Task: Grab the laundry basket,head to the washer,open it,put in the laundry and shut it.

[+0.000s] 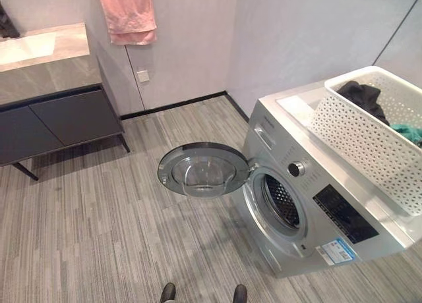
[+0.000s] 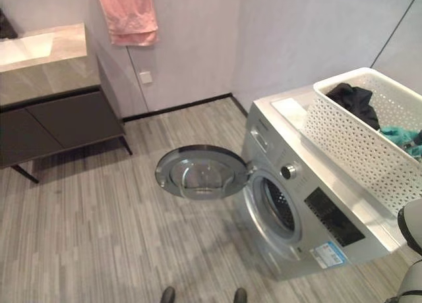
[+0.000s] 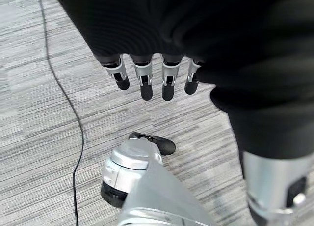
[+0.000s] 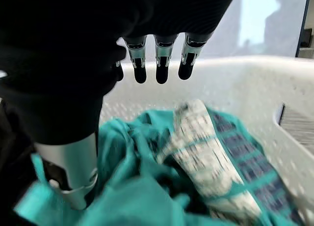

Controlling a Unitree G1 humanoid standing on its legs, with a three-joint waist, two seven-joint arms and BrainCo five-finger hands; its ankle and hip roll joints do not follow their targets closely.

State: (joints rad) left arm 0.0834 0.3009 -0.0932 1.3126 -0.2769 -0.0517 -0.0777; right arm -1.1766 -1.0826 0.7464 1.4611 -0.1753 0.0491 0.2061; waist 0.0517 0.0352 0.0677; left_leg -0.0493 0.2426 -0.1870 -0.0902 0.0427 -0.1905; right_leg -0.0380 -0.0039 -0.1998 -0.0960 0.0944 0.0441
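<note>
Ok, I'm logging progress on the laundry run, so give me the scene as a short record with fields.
washer: door swung fully open, drum exposed
laundry basket: white, on top of the washer
laundry: dark garment and teal clothes in the basket
right hand: open, fingers straight, over the clothes in the basket
left hand: open, hanging above the floor
stage: loading not yet done

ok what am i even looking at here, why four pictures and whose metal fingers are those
These come from a humanoid robot doing laundry. The two wide pictures are its head cameras looking down: a front-loading washer with its round door swung open, and a white laundry basket sitting on top, clothes inside. The two close pictures are wrist cameras. The left hand hangs over the floor, fingers straight, holding nothing. The right hand hovers above teal clothes in the basket, also holding nothing. A pink towel hangs on the wall.
</note>
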